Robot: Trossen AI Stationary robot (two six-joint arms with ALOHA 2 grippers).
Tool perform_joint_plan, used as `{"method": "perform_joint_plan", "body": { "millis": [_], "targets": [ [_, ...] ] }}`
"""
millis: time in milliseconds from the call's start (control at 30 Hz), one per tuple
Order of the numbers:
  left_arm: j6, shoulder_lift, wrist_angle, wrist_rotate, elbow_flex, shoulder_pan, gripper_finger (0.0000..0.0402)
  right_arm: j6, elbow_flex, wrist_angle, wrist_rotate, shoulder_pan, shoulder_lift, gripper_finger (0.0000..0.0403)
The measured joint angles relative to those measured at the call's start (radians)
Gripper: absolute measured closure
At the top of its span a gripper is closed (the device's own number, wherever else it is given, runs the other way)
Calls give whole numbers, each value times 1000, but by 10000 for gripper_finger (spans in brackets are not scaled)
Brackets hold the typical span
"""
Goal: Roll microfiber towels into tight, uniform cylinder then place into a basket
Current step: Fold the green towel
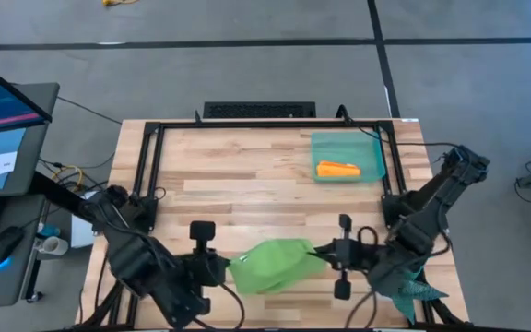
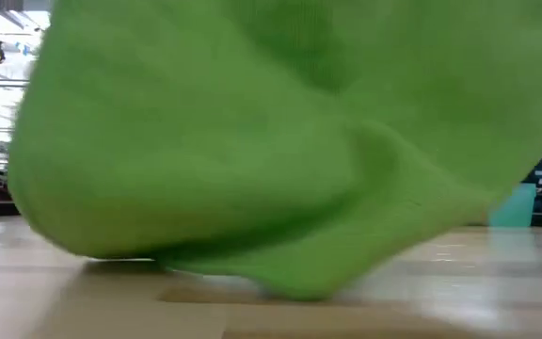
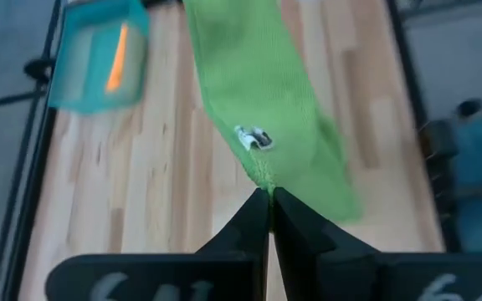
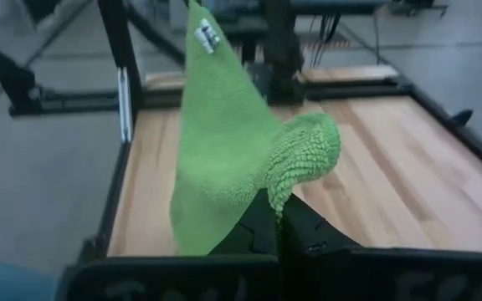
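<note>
Both grippers, left and right, pinched shut on opposite corners of the green towel lifted near table edge; keep it taut, lay flat before rolling; orange towel already in basket far right.

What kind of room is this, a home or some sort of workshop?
Most likely a robotics lab or workshop, not a home. A wooden table edged by a black metal frame stands on a bare grey floor, a computer screen sits beside it, and two robot arms lift a green towel between them.
</note>
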Motion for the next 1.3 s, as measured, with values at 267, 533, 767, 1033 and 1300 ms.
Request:
{"method": "perform_joint_plan", "body": {
  "millis": [267, 533, 767, 1033, 1300],
  "targets": [
    [-59, -125, 2, 5, 0, 6, 398, -22, 0, 38, 212, 80, -51, 387],
    [-18, -204, 5, -91, -2, 26, 398, -118, 0, 38, 307, 44, -103, 394],
    [-14, -206, 0, -67, -5, 64, 398, -151, 0, 37, 291, -12, -118, 396],
    [-10, -203, 1, -70, -38, 52, 398, -150, 0, 38, 274, 5, -116, 391],
    [-62, -202, 0, -35, -121, 52, 398, -149, 0, 37, 273, 5, -116, 397]
  ]
}}
